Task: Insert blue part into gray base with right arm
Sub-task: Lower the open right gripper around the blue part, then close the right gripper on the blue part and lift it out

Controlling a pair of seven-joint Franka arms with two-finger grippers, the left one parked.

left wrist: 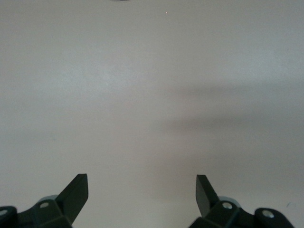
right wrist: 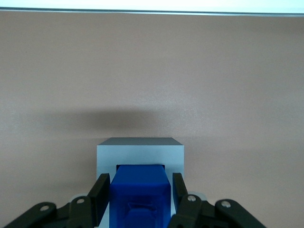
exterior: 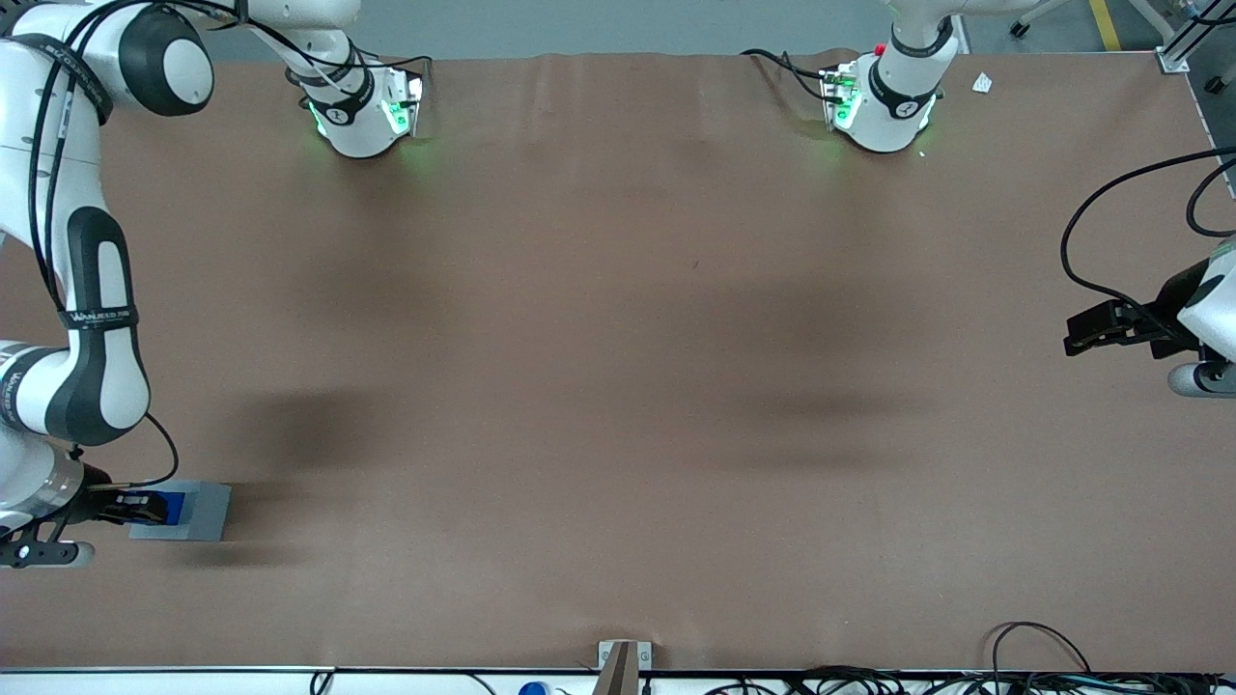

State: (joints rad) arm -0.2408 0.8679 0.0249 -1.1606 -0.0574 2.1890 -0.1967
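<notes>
Closing on the blue part [right wrist: 140, 192] from both sides, the gripper [right wrist: 138, 192] has its two black fingers [right wrist: 99, 194] still closing on the block's opposite faces, directly over the gray base [right wrist: 140, 151]. In the right wrist view the blue part stands upright between the fingers, with its lower end at the square opening in the base's light top face; how deep it sits in the socket cannot be told. The base's top rim shows as a pale frame around the block on three sides, and its darker side wall shows beyond the top face.

In the front view the gripper [exterior: 145, 506] points almost straight down at the table from the right arm [exterior: 82, 319], and a strip of the blue part [exterior: 166, 505] shows just above the gray base [exterior: 198, 513]. The base rests flat on the brown table [exterior: 618, 386], at the working arm's end and near the edge closest to the front camera.
</notes>
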